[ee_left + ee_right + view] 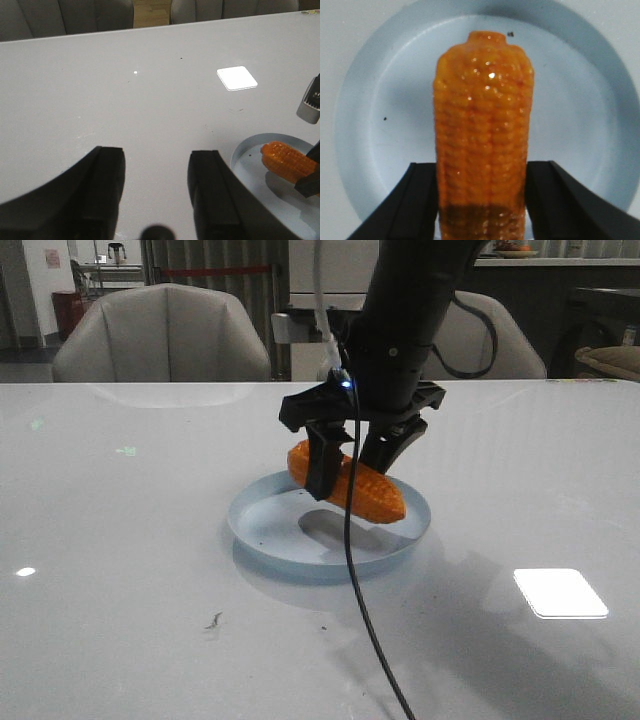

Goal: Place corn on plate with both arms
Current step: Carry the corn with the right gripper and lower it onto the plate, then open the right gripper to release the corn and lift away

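Right gripper [352, 455] clamped on bumpy orange corn [350, 483], above round pale-blue plate [262, 530], left gripper [156, 192] spread, glossy white table [120, 560]

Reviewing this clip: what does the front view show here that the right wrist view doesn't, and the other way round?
Only the front view shows the cob held above the plate, its shadow on the plate floor below, plus the dangling black cable, the chairs behind, and a bright light patch on the table. Only the right wrist view shows the kernel rows close up and dark specks on the plate. Both show the right pincer closed on the orange corn over the pale blue plate.
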